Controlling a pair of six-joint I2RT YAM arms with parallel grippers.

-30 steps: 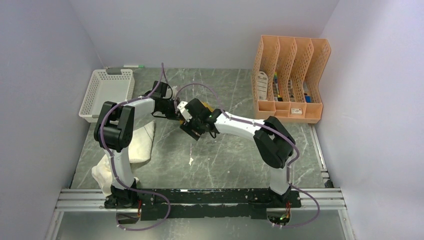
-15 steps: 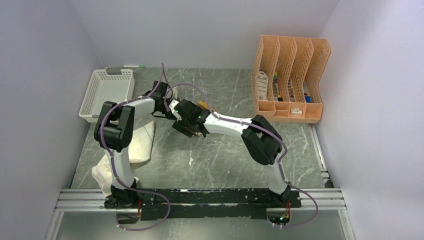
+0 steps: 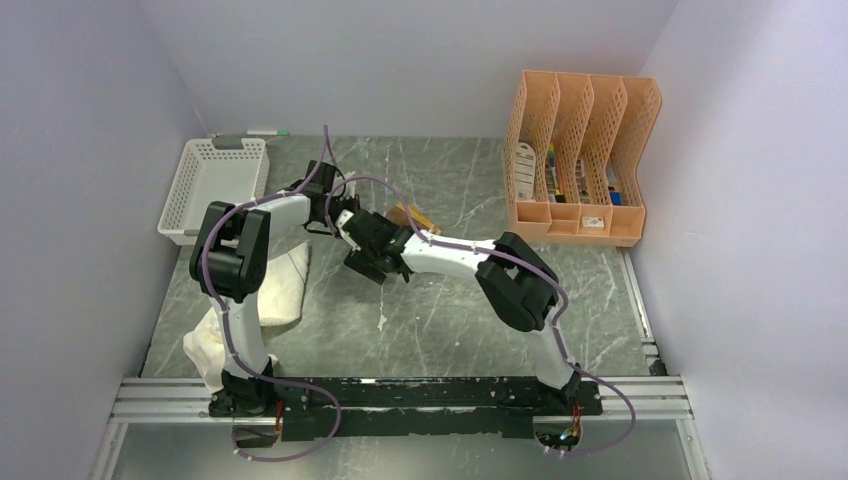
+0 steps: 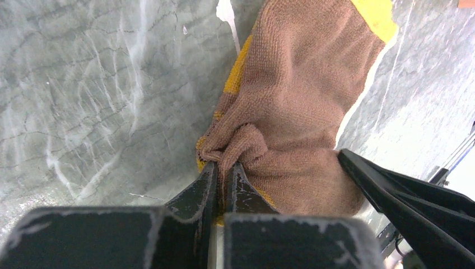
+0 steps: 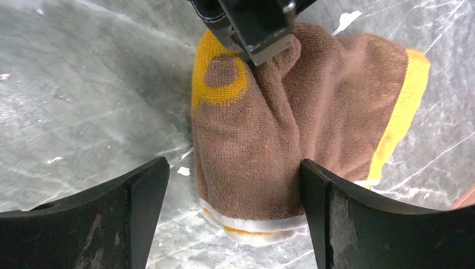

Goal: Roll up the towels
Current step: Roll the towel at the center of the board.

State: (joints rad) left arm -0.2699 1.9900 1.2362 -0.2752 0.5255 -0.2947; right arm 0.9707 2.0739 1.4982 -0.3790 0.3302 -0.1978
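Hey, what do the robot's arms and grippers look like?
The left arm and right arm have white links and bulky black joints, each trailed by a looping purple cable. The left gripper and right gripper are black, with flat tapered fingers scuffed pale.

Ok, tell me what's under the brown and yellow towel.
The brown towel lies on the grey marble table, with stone showing around it. The left gripper pinches a fold. Whatever is beneath the cloth is covered.

Brown-and-yellow towel [image 5: 263,140], pale-edged, bunched on worktop [image 3: 450,310] centre, one fold pinched up. Cream-white towel [image 3: 288,288] loosely crumpled at near-left, well apart from it.
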